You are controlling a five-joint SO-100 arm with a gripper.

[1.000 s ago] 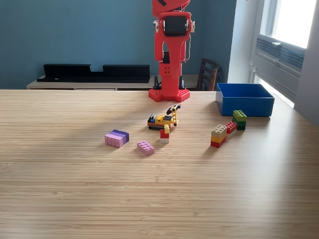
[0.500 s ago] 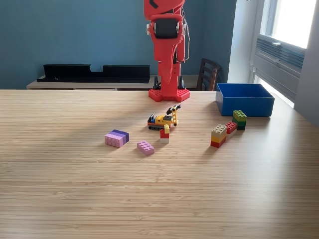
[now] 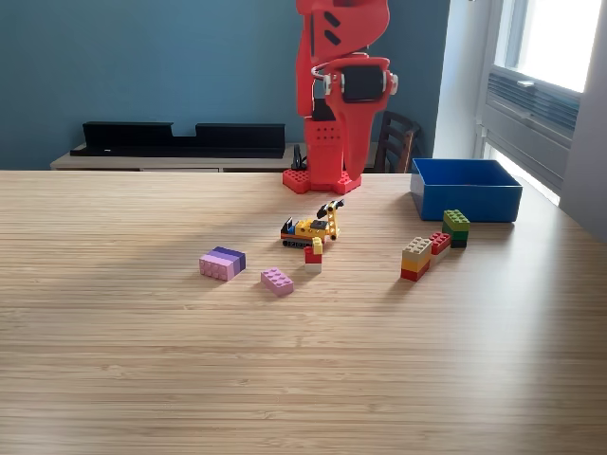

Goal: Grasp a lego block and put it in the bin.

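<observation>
Lego blocks lie scattered on the wooden table (image 3: pixel 142 379), and the blue bin (image 3: pixel 466 189) serves as the landmark: it sits open-topped near the table's far edge on the exterior view's right. Just in front of the bin stands a green block stack (image 3: pixel 456 227), touching a small red block (image 3: pixel 440 243), with a tan, yellow and red stack (image 3: pixel 415 258) beside that, nearer the camera. Well to the left of the bin, towards the table's middle, is a yellow lego vehicle (image 3: pixel 312 226) with a small red and yellow piece (image 3: pixel 313 254) just in front of it. Further left of the bin again lie a pink block (image 3: pixel 277 281) and a pink and purple stack (image 3: pixel 222 263). The red arm (image 3: pixel 340 85) rises from its red base (image 3: pixel 321 179), which stands left of the bin at about the same depth; the arm is folded upright, high above the blocks. Its gripper cannot be made out clearly, so whether the claw is open or closed cannot be told. Nothing shows inside the bin from this angle.
</observation>
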